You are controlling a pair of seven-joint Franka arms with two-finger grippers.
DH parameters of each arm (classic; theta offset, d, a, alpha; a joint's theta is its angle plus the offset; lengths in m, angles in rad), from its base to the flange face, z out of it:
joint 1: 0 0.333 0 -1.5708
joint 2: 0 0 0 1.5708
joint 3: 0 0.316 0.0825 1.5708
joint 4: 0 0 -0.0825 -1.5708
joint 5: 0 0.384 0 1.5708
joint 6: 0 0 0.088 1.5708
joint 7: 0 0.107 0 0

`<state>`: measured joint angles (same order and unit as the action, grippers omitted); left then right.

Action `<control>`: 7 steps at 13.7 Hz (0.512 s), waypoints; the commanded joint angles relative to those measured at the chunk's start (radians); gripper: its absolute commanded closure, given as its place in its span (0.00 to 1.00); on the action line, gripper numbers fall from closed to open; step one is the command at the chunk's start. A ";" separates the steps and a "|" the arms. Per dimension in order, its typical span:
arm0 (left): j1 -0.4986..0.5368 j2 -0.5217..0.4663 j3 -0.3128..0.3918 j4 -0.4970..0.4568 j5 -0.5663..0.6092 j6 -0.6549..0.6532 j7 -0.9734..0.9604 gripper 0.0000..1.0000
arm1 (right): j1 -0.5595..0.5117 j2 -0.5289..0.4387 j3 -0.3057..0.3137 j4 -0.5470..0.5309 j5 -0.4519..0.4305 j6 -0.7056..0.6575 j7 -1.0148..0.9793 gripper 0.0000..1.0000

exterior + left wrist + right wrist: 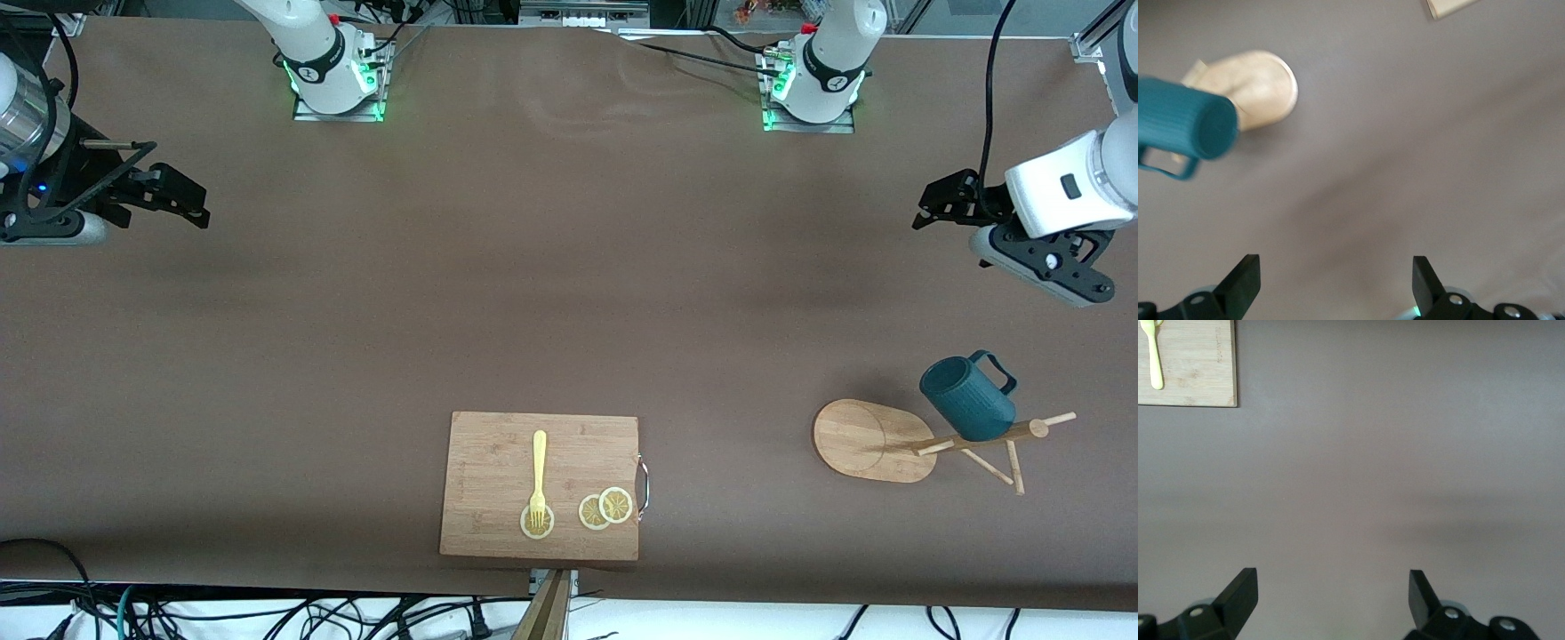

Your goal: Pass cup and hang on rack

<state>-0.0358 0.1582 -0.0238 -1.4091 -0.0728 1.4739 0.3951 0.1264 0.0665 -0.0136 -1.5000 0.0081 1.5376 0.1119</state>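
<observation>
The dark teal ribbed cup (pixel 967 398) hangs on the bamboo rack (pixel 867 440), up among its pegs near the top of the post, toward the left arm's end of the table. Which peg carries it is hidden. The left wrist view shows the cup (pixel 1185 127) over the rack's oval base (pixel 1261 87). My left gripper (pixel 923 213) is open and empty in the air, apart from the cup, over bare table; it also shows in its own wrist view (pixel 1336 277). My right gripper (pixel 191 203) waits open and empty at the right arm's end, over bare table (pixel 1331 593).
A rectangular bamboo cutting board (pixel 540 484) lies near the table's front edge, with a yellow fork (pixel 538 476) and lemon slices (pixel 606 508) on it. It also shows in the right wrist view (pixel 1191 367). A brown cloth covers the table.
</observation>
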 commanded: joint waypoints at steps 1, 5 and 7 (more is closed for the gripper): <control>0.004 -0.049 0.062 -0.010 0.024 0.060 0.005 0.00 | -0.002 0.003 0.001 0.015 -0.010 -0.013 -0.006 0.00; -0.013 -0.085 0.064 -0.004 0.065 -0.034 -0.238 0.00 | -0.004 0.003 0.001 0.015 -0.008 -0.014 -0.006 0.00; -0.036 -0.088 0.058 0.001 0.068 -0.075 -0.413 0.00 | -0.004 0.004 0.001 0.015 -0.010 -0.013 -0.006 0.00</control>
<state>-0.0437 0.0794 0.0398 -1.4085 -0.0403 1.4338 0.1302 0.1262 0.0666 -0.0140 -1.5000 0.0081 1.5376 0.1119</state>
